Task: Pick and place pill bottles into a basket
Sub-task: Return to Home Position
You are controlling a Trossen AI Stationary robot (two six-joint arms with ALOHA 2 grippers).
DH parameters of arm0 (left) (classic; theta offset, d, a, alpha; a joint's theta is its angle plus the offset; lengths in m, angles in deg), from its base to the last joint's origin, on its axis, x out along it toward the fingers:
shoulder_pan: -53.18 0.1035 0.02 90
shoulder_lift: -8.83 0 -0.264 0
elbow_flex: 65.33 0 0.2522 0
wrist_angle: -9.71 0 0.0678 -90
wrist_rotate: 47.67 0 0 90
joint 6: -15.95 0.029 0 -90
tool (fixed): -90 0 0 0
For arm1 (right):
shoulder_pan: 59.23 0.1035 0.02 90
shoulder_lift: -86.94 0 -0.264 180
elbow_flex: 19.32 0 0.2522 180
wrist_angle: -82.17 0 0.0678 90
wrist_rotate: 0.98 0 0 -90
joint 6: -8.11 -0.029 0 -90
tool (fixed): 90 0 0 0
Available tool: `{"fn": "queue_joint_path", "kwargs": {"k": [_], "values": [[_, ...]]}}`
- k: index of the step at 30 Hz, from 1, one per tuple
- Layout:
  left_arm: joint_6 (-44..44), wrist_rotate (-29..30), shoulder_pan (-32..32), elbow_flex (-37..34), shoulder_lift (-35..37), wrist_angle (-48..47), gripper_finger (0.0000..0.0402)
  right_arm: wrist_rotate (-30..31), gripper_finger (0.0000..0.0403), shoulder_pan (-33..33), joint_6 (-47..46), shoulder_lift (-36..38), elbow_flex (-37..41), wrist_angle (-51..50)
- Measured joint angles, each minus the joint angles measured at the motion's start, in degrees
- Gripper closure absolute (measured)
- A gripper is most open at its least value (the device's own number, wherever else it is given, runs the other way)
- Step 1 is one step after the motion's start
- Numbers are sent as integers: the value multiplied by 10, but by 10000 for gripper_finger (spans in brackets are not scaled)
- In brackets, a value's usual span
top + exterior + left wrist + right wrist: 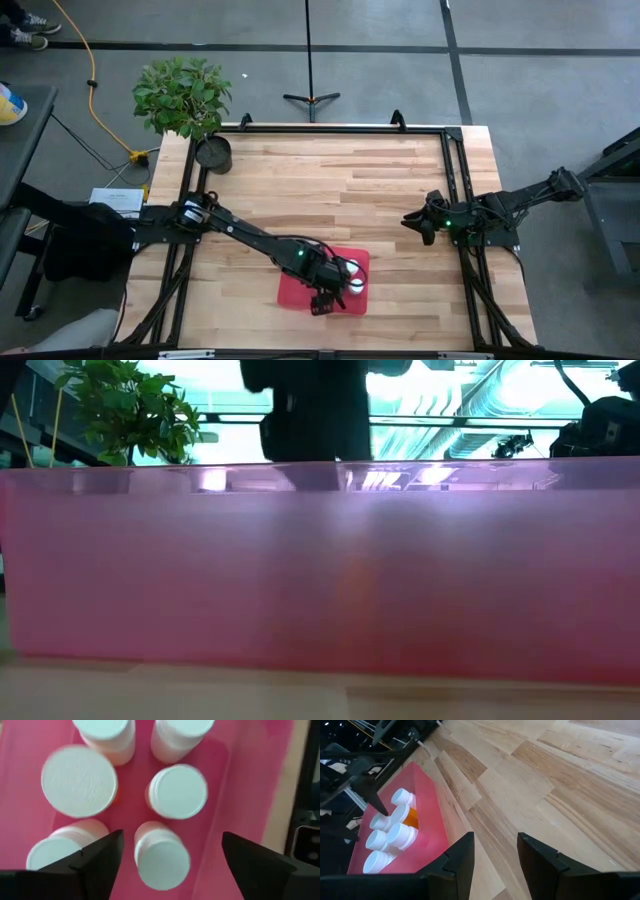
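All six bottles (178, 791) stand clustered in the red tray (250, 775), left claw (171, 845) spread wide above them. Light, hard, slick plastic, I'd say; pinch the body under the cap. Right claw (495, 852) parted, off aside.

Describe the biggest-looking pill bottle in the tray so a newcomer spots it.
On the wooden table, find the red tray beneath the left gripper. Among the six white caps standing in it, this pill bottle shows the broadest cap in the left wrist view, with an orange sliver at its edge.
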Motion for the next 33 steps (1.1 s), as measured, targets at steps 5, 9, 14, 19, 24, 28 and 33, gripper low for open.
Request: {"fn": "queue_joint_path", "kwargs": {"k": [5, 9, 14, 19, 24, 28, 33], "values": [[8, 1, 0, 31, 0, -31, 25, 0, 263, 0, 0, 0, 0, 0], [11, 5, 0, 69, 0, -77, 24, 0, 263, 0, 0, 0, 0, 0], [13, 35, 0, 147, 1, -129, 23, 0, 263, 0, 0, 0, 0, 0], [40, 94, 0, 234, 1, -160, 23, 0, 263, 0, 0, 0, 0, 0], [74, 163, 0, 323, 2, -209, 23, -2, 263, 0, 0, 0, 0, 0], [74, 230, 4, 304, 50, -214, 23, -16, 263, 0, 0, 0, 0, 1], [75, 278, 13, 305, 108, -208, 23, -21, 263, 0, 0, 0, 0, 1]]}}
